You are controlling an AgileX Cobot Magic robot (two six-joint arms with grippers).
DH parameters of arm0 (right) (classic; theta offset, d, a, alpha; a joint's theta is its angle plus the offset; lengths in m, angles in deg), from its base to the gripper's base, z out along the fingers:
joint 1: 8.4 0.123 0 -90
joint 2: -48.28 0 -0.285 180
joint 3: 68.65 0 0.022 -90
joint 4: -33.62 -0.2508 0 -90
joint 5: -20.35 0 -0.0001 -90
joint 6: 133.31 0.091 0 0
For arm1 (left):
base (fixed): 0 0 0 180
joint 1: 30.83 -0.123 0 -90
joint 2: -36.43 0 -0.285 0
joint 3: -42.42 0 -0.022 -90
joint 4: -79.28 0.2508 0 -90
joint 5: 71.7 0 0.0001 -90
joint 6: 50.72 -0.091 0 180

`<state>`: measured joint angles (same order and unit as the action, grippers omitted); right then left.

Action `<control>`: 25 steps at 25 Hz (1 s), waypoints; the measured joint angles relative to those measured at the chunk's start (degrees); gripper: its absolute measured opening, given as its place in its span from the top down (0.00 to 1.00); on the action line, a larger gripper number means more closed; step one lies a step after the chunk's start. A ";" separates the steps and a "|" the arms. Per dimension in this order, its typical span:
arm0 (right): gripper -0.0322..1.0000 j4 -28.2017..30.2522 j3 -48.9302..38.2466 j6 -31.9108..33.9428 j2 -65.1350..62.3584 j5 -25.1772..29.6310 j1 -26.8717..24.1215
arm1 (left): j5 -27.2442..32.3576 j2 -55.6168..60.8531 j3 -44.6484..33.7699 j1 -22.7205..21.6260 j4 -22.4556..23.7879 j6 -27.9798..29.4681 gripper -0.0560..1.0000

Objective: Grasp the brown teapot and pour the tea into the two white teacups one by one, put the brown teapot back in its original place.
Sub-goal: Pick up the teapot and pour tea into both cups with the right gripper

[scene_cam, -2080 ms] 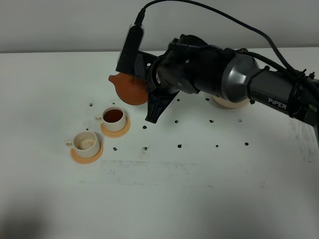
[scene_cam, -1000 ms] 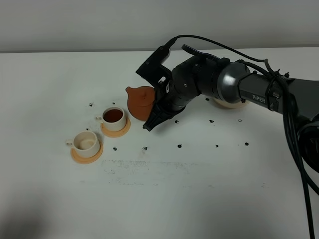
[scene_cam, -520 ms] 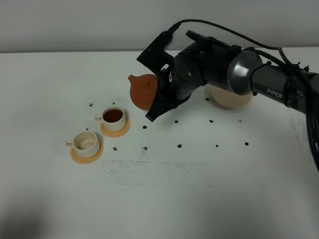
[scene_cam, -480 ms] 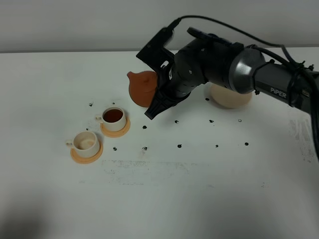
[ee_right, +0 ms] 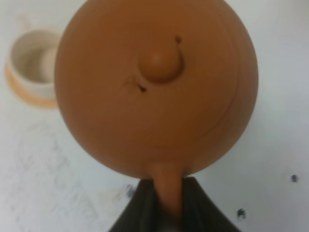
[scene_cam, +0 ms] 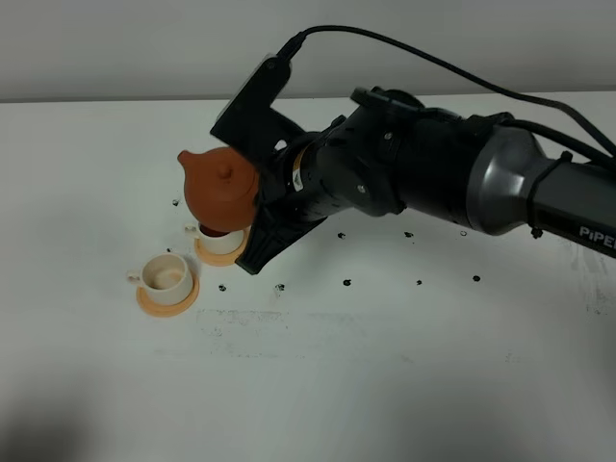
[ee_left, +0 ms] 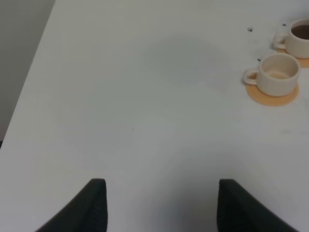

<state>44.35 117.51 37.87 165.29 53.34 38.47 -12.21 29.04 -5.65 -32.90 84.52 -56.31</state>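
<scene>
The brown teapot [scene_cam: 218, 187] [ee_right: 157, 87] hangs upright in the air, with my right gripper [scene_cam: 262, 204] [ee_right: 167, 208] shut on its side handle. It hovers over the farther white teacup [scene_cam: 223, 241], which holds dark tea [ee_left: 301, 32] and is mostly covered by the pot. The nearer teacup [scene_cam: 165, 273] [ee_left: 277, 73] [ee_right: 35, 64] stands pale inside on its orange saucer [scene_cam: 166, 298], just left of and in front of the pot. The original place is hidden behind the right arm. My left gripper [ee_left: 161, 208] stands open over bare table, well away from the cups.
The white table [scene_cam: 366, 366] carries small black dots [scene_cam: 346, 283] and faint smudges in the middle. The bulky right arm [scene_cam: 452, 178] stretches from the right edge across the table's back half. In the left wrist view the table's edge [ee_left: 34, 72] runs close by.
The right arm has swung the teapot left and forward, from behind the cups to above the filled one. The arm now covers the beige disc that showed before.
</scene>
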 joint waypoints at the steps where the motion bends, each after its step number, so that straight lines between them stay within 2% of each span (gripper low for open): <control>1: 0.88 0.55 -0.92 0.00 0.00 -0.04 0.82 | 0.00 0.00 0.00 0.00 0.00 0.00 0.47; 5: 0.88 3.87 -3.86 0.35 0.00 -0.33 4.39 | 0.00 0.00 0.00 0.00 0.00 0.00 0.47; 10: 0.88 10.14 -4.28 4.15 1.07 -0.59 7.50 | 0.00 0.00 0.00 0.00 0.00 0.00 0.47; 18: 0.88 18.89 -0.42 10.16 7.02 2.36 8.12 | 0.00 0.00 0.00 0.00 0.00 0.00 0.47; 25: 0.88 25.31 0.21 14.76 7.78 2.37 8.12 | 0.00 0.00 0.00 0.00 0.00 0.00 0.47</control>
<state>69.65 117.72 52.63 173.07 55.72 46.60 -12.21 29.04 -5.65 -32.90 84.52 -56.31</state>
